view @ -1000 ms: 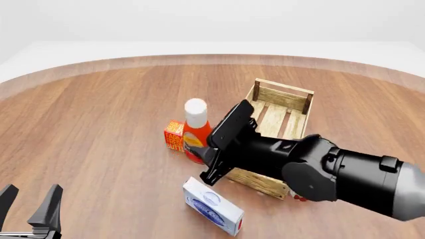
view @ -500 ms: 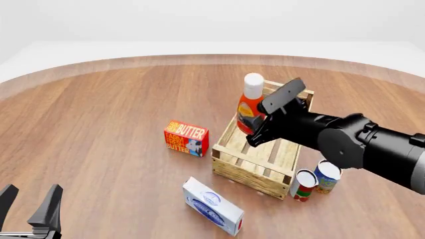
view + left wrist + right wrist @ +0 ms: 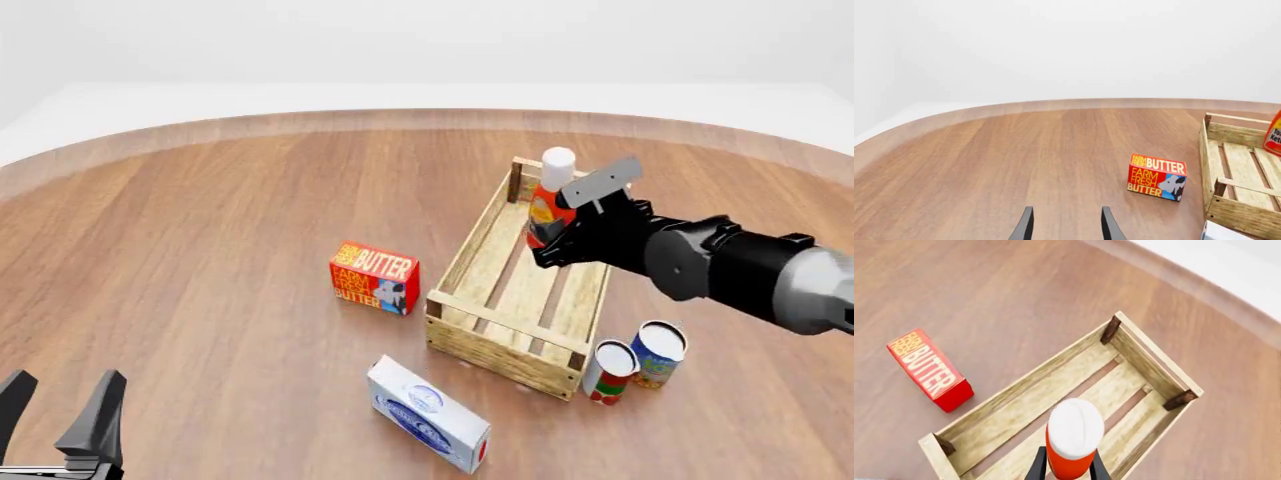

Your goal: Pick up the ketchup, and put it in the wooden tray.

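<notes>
Above the wooden tray (image 3: 514,290), right hand (image 3: 561,225) clamps the ketchup (image 3: 550,200).

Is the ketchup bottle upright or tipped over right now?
Upright. The ketchup has its white cap on top, gripped by the right gripper over the wooden tray's far end.

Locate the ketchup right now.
Front view: the ketchup is upright in the right gripper, above the far end of the wooden tray, right of the butter box.

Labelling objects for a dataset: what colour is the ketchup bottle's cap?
White, on the red-orange ketchup; the right wrist view shows it best.
</notes>
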